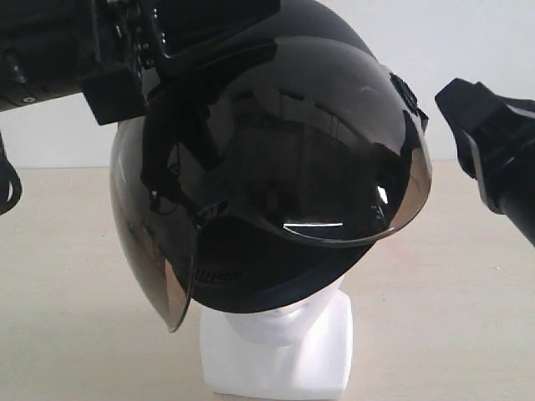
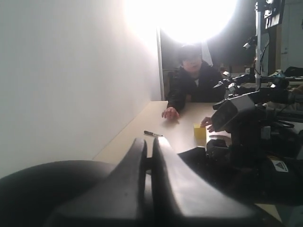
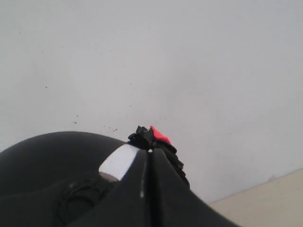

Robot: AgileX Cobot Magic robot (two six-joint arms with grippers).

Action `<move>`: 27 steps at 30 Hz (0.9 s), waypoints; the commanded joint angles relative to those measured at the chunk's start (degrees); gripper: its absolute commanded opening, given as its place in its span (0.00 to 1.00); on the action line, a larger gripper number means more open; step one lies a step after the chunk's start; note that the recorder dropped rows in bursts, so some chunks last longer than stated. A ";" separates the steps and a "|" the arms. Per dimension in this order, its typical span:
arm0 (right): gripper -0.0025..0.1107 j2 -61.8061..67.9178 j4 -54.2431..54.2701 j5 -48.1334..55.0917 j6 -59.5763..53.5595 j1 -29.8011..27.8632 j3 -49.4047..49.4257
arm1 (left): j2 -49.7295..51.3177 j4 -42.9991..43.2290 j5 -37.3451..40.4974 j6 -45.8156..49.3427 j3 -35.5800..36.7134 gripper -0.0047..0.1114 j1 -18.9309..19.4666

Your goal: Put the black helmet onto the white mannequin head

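Observation:
The black helmet (image 1: 326,21) rests tilted over the white mannequin head (image 1: 288,326), leaving only the chin and neck base visible under it. Its smoky visor (image 1: 334,150) bulges toward the camera. My left arm (image 1: 109,83) reaches in at the helmet's top. In the left wrist view my left gripper (image 2: 150,142) is almost shut on nothing, the helmet's dark dome beside the fingers. My right gripper (image 1: 447,96) hangs beside the helmet's right side, apart from it. In the right wrist view the right gripper (image 3: 150,151) is shut, a black ribbed piece with a red tab (image 3: 158,135) past its tips.
The head stands on a beige table (image 1: 451,317) before a white wall. In the left wrist view a person (image 2: 191,80) sits at the table's far end near a yellow block (image 2: 200,131) and a pen (image 2: 152,134). Dark equipment (image 2: 255,123) stands beside them.

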 commanded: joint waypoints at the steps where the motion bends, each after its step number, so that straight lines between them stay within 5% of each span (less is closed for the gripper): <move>1: 0.02 -0.81 1.64 -4.37 -3.27 -0.20 0.34 | 0.52 3.13 0.84 -1.41 0.12 0.08 -0.54; 9: 0.02 -12.91 17.41 3.46 -29.76 -0.20 -0.52 | 0.52 4.21 2.18 -3.08 0.12 0.08 -3.28; 13: 0.02 -22.81 41.89 17.09 -68.80 -0.20 -7.07 | 0.52 4.83 8.57 -3.08 0.12 0.08 -6.58; 17: 0.02 -28.86 63.28 18.37 -104.10 -0.20 -17.64 | 0.52 4.83 9.25 -3.08 0.12 0.08 -8.26; 27: 0.02 -28.03 63.28 14.59 -114.02 -0.20 -31.74 | 0.52 3.46 10.16 -3.08 -0.31 0.08 -8.52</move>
